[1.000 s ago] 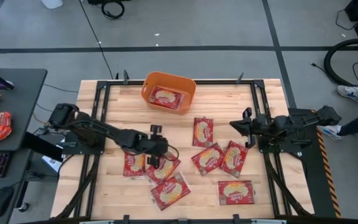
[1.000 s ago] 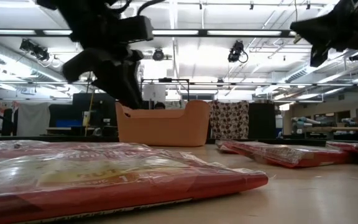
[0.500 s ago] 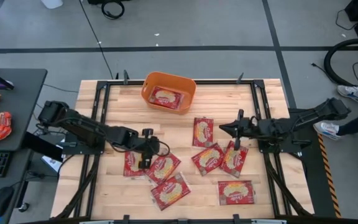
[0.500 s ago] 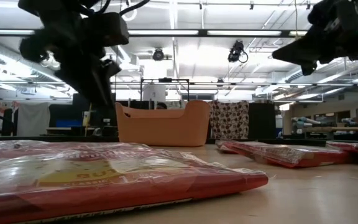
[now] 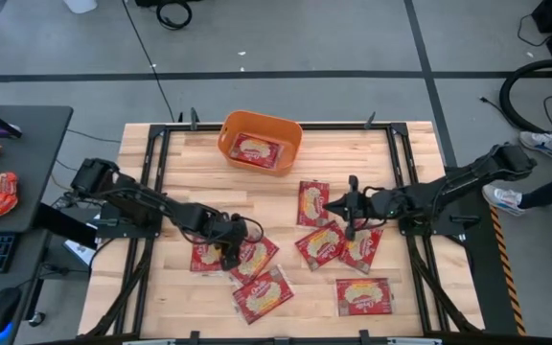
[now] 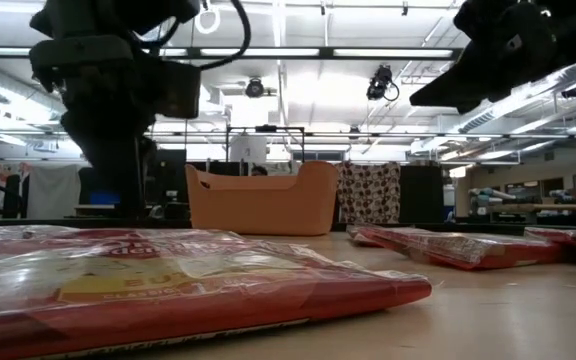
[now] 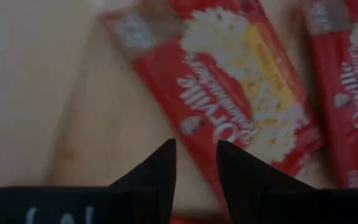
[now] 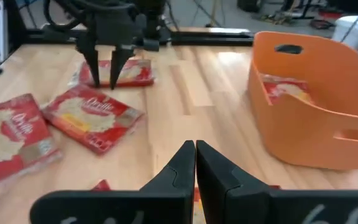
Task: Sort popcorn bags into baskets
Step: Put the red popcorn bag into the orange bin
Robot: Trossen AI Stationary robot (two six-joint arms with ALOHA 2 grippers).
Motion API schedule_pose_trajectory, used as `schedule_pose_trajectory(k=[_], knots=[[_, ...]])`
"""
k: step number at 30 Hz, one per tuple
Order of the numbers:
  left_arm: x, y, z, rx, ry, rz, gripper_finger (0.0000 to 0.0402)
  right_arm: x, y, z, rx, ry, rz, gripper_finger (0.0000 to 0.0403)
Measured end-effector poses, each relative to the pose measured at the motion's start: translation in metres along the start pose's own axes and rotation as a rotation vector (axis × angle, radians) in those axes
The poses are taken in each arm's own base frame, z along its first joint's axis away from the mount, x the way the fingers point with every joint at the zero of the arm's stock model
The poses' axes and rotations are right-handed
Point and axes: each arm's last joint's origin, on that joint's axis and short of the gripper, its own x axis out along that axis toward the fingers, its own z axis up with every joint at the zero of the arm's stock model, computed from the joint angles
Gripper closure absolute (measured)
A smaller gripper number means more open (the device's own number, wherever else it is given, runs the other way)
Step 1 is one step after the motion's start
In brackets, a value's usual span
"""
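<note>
Since a second ago the left gripper (image 5: pixel 226 251), fingers slightly parted, has dropped onto the left cluster of popcorn bags (image 5: pixel 250 259), while the right gripper (image 5: pixel 350 216), pressed together and empty, has reached left over the middle bags, the orange tub (image 5: pixel 261 140) staying far.

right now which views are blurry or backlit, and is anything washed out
Left wrist view: soft throughout, the popcorn bag smeared and its label dim. Low view: the nearest bag is out of focus, and both arms are dark silhouettes against bright ceiling lights. Right wrist view: sharp on the orange tub. High view: evenly lit, no strong glare.
</note>
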Motion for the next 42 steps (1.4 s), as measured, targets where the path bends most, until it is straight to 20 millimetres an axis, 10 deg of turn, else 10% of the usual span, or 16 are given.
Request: schedule_pose_trajectory(k=[22, 42], knots=[[0.021, 0.012, -0.017, -0.389, 0.057, -0.229, 0.0162, 0.014, 0.015, -0.004, -0.079, 0.084, 0.168, 0.0383], [0.046, -0.004, -0.013, -0.407, 0.000, -0.344, 0.0382, 0.018, 0.018, -0.007, -0.152, 0.094, 0.214, 0.0383]])
